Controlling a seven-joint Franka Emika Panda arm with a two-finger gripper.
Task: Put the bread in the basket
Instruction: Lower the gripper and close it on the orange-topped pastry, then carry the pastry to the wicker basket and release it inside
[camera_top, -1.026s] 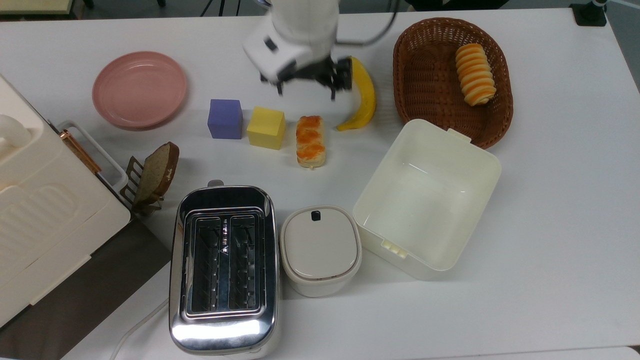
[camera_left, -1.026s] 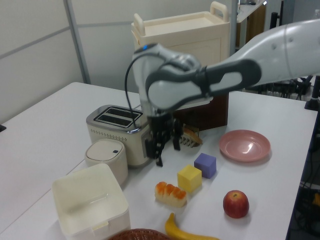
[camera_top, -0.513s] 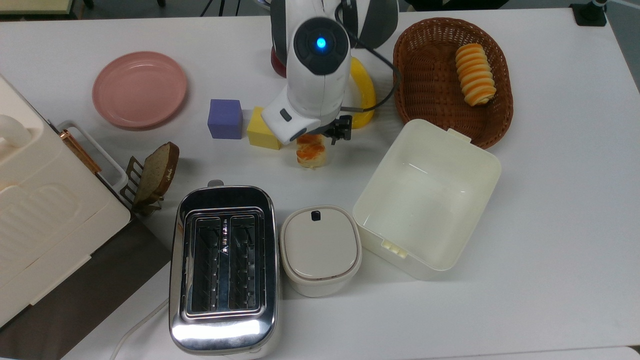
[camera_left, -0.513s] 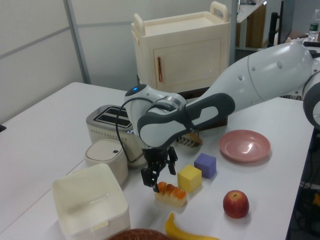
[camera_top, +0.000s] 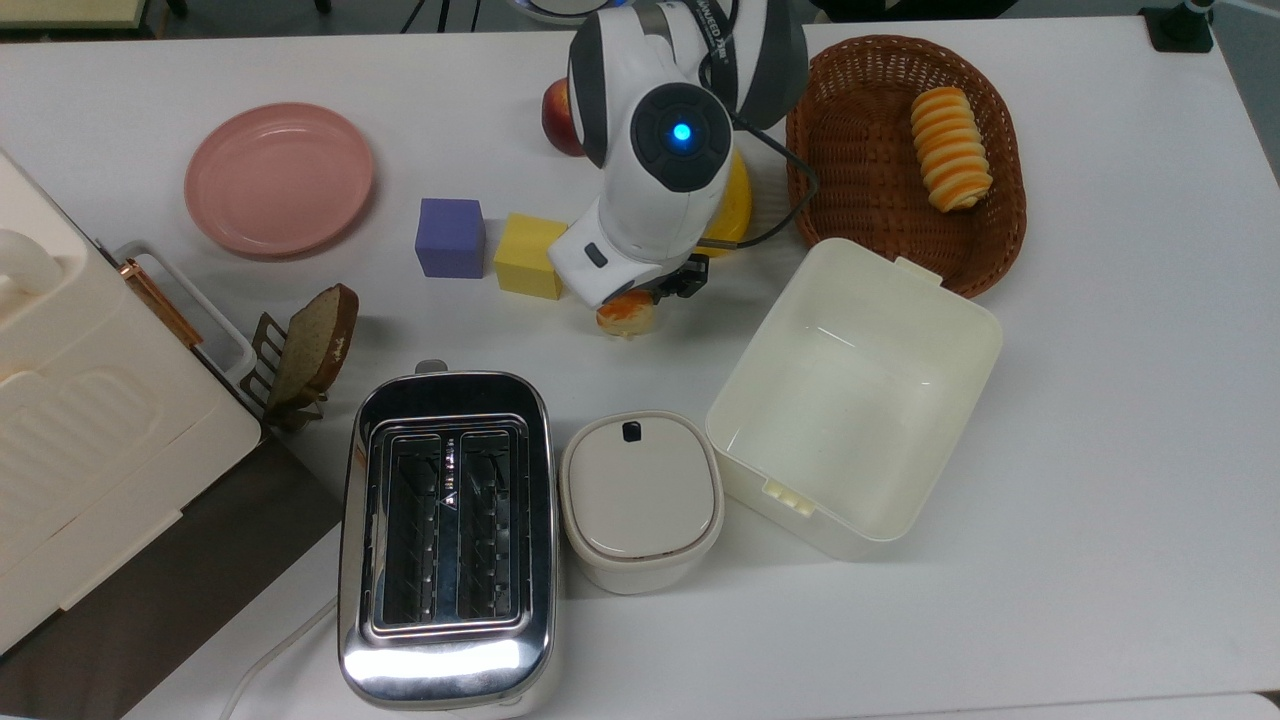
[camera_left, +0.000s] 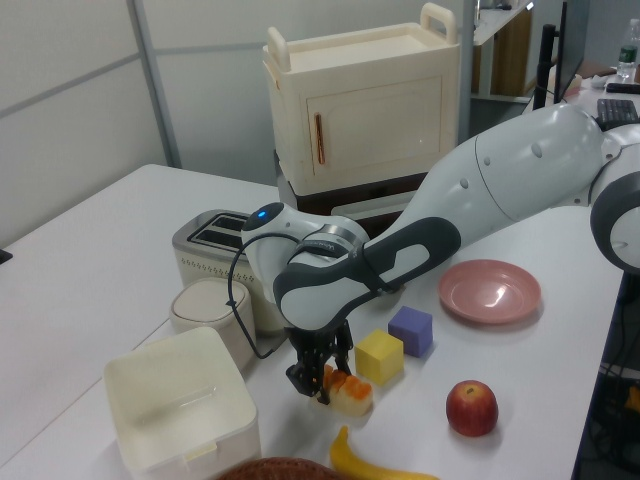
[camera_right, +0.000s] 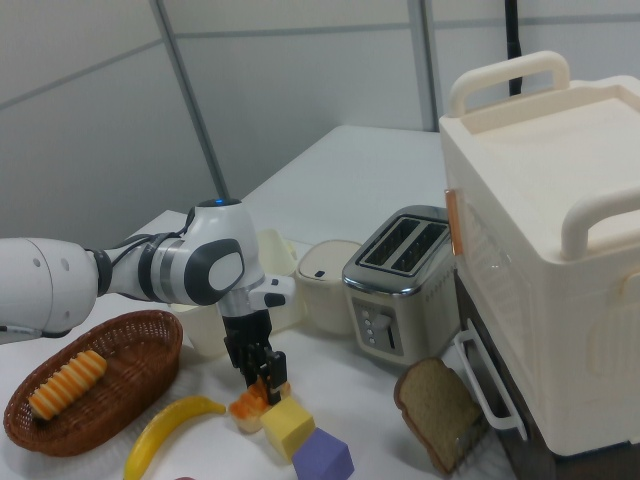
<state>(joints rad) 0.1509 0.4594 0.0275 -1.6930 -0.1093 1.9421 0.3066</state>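
While the small pale-tan bread with the blotchy orange top (camera_top: 624, 315) lies on the white table (camera_top: 1100, 420), the robot's black two-finger gripper (camera_top: 652, 290) is low over it in the top view. The white arm covers most of the bread there, so just one end peeks out. It sits just beside the yellow block (camera_top: 531, 256), near the yellow banana (camera_top: 738, 200). The oval dark-brown woven basket (camera_top: 870, 170) is well apart, toward the top view's right. A long orange-and-cream striped roll (camera_top: 950, 147) lies inside it, but the small bread is not in it yet.

In the left view, the gripper (camera_left: 318, 378) has one finger on each side of the bread (camera_left: 345, 390). The fingers are still wide open but closing, so it is not gripping the bread yet. The bread rests on the table, next to the yellow block (camera_left: 379, 356).

In the right view, the gripper (camera_right: 262, 372) points down onto the bread (camera_right: 249, 404), which is on the table beside the yellow block (camera_right: 288, 424). The basket (camera_right: 140, 345) is toward the right view's left, past the banana (camera_right: 175, 420).

So the reaching part looks done. What is left is to grip the bread, lift it, carry it over the banana to the basket, and let go of it inside.
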